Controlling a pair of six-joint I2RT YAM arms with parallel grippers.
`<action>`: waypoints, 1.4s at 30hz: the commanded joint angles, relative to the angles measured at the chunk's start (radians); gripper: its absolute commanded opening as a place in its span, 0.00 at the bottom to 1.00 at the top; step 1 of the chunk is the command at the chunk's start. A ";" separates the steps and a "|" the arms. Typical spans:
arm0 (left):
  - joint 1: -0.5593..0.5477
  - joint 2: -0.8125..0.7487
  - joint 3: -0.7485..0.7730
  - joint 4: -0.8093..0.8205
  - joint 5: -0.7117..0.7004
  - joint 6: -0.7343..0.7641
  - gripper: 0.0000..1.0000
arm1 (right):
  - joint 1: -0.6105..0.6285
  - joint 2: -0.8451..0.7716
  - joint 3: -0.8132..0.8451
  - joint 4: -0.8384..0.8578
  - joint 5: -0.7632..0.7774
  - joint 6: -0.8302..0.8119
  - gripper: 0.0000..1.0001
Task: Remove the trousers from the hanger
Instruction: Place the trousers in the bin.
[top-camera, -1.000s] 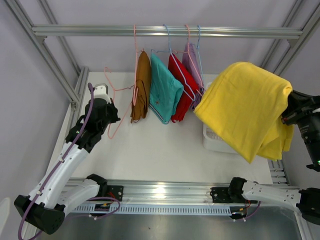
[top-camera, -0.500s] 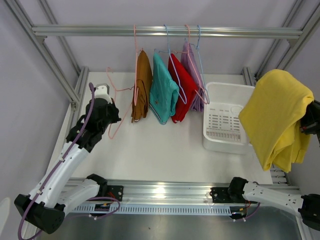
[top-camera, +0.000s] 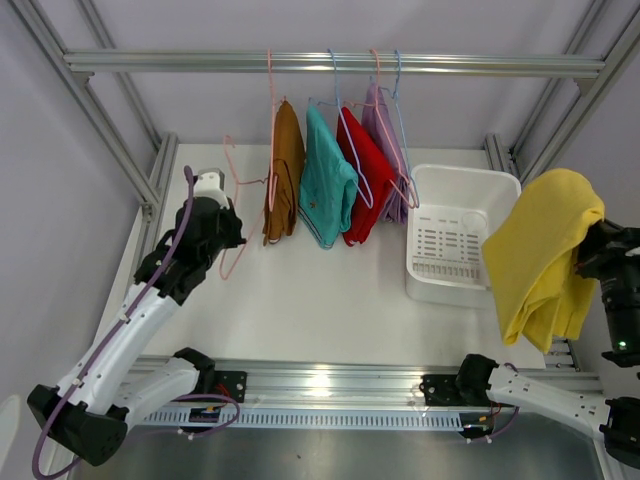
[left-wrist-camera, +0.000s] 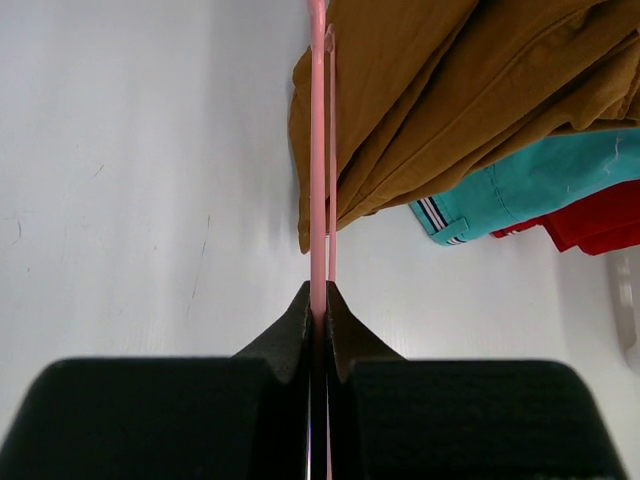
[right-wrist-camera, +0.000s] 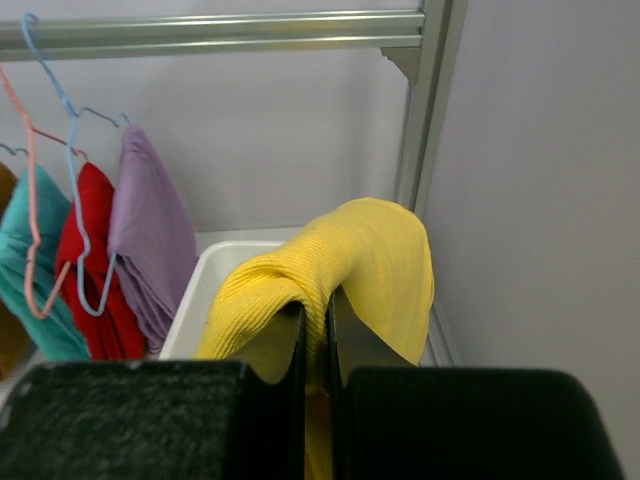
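Brown (top-camera: 285, 170), teal (top-camera: 328, 182), red (top-camera: 366, 175) and lavender (top-camera: 384, 125) trousers hang on wire hangers from the top rail (top-camera: 330, 62). The yellow trousers (top-camera: 540, 255) dangle at the far right, pinched in a fold by my shut right gripper (top-camera: 588, 250), just right of the white basket (top-camera: 455, 235). The right wrist view shows that yellow cloth (right-wrist-camera: 370, 250) draped over the closed right gripper (right-wrist-camera: 316, 310). My left gripper (top-camera: 233, 240) is shut on a bare pink hanger (top-camera: 237, 185) left of the brown trousers (left-wrist-camera: 440, 90). Its wire (left-wrist-camera: 318, 150) runs straight out of the left gripper (left-wrist-camera: 318, 305).
The slotted white basket's rim (right-wrist-camera: 215, 270) lies below the yellow cloth, right of the lavender trousers (right-wrist-camera: 150, 220). Aluminium frame posts (top-camera: 105, 120) stand at the table's left and right back corners. White tabletop (top-camera: 310, 300) spreads under the hanging garments.
My right arm has swung the yellow trousers from over the basket out to the right and lower. The left gripper and pink hanger have edged slightly to the right.
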 joint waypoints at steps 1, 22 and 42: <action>-0.017 0.004 0.048 0.015 0.009 0.025 0.00 | 0.005 -0.027 -0.083 0.271 0.074 -0.061 0.00; -0.054 -0.005 0.054 0.009 0.004 0.032 0.00 | -0.130 0.125 -0.278 0.889 0.163 -0.302 0.00; -0.088 0.007 0.062 0.000 0.009 0.040 0.00 | -0.586 0.311 -0.336 0.504 -0.040 0.246 0.00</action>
